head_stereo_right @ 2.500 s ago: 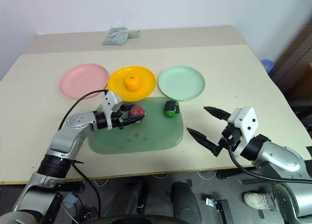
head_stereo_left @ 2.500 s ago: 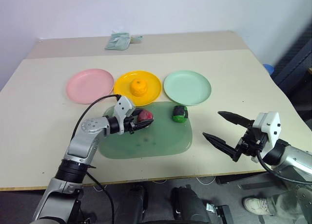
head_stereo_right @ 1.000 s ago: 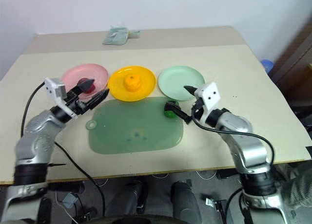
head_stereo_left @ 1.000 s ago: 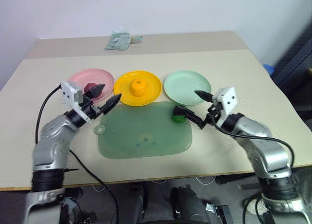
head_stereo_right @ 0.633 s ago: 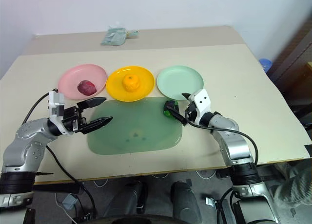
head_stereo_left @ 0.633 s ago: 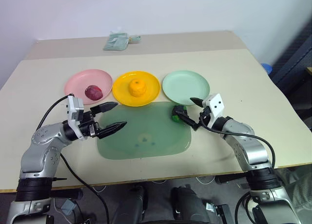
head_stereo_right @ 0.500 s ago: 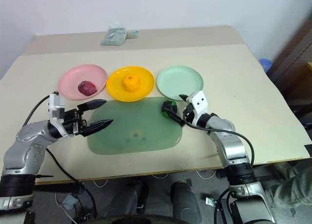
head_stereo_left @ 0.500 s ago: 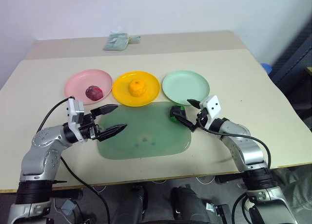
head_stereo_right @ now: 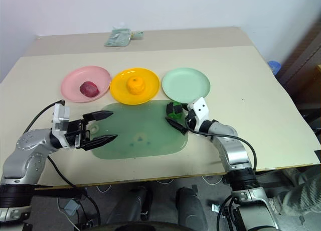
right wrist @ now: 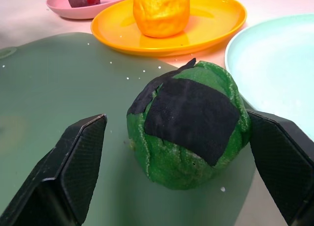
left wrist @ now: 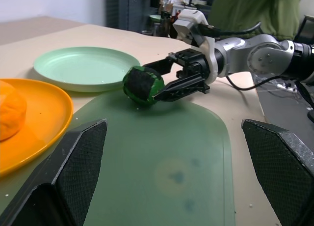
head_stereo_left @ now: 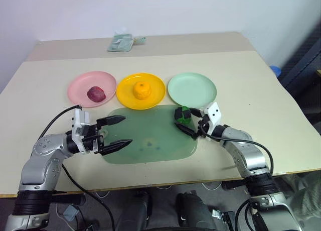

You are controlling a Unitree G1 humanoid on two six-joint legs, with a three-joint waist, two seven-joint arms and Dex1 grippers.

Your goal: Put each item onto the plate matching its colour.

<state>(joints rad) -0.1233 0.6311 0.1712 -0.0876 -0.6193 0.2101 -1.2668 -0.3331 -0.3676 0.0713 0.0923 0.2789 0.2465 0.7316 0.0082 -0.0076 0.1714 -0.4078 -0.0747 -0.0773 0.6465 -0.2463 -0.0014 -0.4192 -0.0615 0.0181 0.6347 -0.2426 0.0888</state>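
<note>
In the head view, the dark red item (head_stereo_left: 96, 94) lies on the pink plate (head_stereo_left: 75, 87) and the orange item (head_stereo_left: 142, 90) lies on the yellow-orange plate (head_stereo_left: 156, 92), so I judge these two parts of the task as done. The pale green plate (head_stereo_left: 192, 89) carries nothing, and the dark green item (head_stereo_left: 183, 115) sits on the far right corner of the green mat (head_stereo_left: 145, 140) on the desk (head_stereo_left: 251, 80), just beside that plate. The right claw (head_stereo_left: 189, 122) is wide, with one finger on each side of the green item, not closed on it. The left claw (head_stereo_left: 116, 132) is also wide and holds nothing, above the left edge of the mat. In the left wrist view, the right claw (left wrist: 169, 78) has its fingers around the dark green item (left wrist: 143, 85), which rests on the mat, with the pale green plate (left wrist: 86, 67) close behind it. In the right wrist view, the dark green item (right wrist: 189, 123) stands between the two spread fingers (right wrist: 73, 162), and I see a gap only on the left side. What is left, as I judge it, is to grip this item and put it on the pale green plate (right wrist: 279, 64).
</note>
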